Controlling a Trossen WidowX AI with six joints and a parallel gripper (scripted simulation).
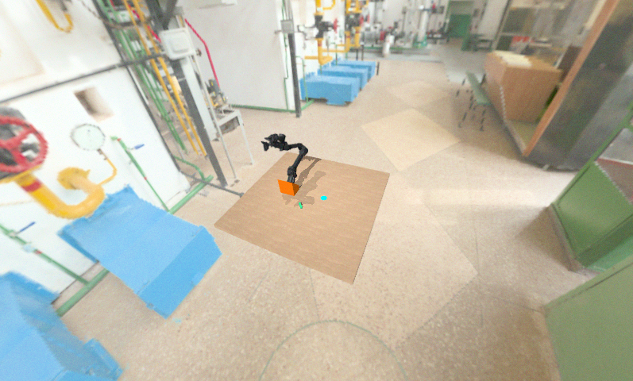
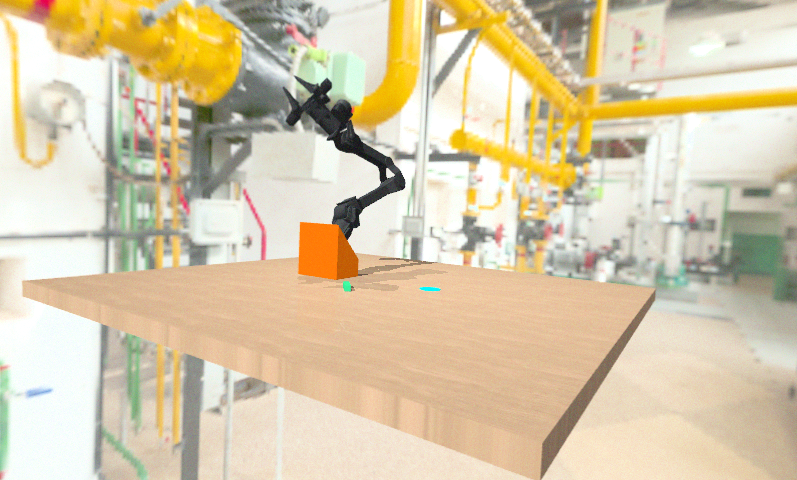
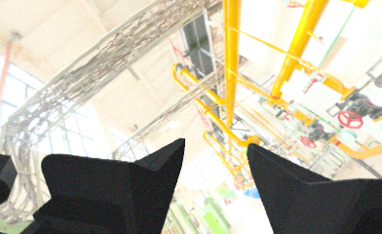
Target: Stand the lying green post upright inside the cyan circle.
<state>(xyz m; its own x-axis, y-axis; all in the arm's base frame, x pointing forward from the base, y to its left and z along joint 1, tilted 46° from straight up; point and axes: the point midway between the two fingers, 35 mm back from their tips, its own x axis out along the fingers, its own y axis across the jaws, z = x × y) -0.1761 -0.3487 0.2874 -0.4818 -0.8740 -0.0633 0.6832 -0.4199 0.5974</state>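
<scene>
The small green post (image 1: 300,205) (image 2: 347,286) lies on its side on the wooden table top, in front of the orange block. The flat cyan circle (image 1: 323,198) (image 2: 429,289) is on the table to the right of the post, with nothing on it. My gripper (image 1: 264,145) (image 2: 289,82) (image 3: 215,146) is raised high above the table, up and to the left of the arm's base, and points away from the post and the circle. Its fingers stand partly open with nothing between them. The wrist view shows neither the post nor the circle.
An orange block (image 1: 287,187) (image 2: 319,249) with a sloped side stands on the wooden table top (image 1: 329,245) (image 2: 450,344), right beside the arm's base and close to the post. Shadows of the arm fall around the post and toward the circle.
</scene>
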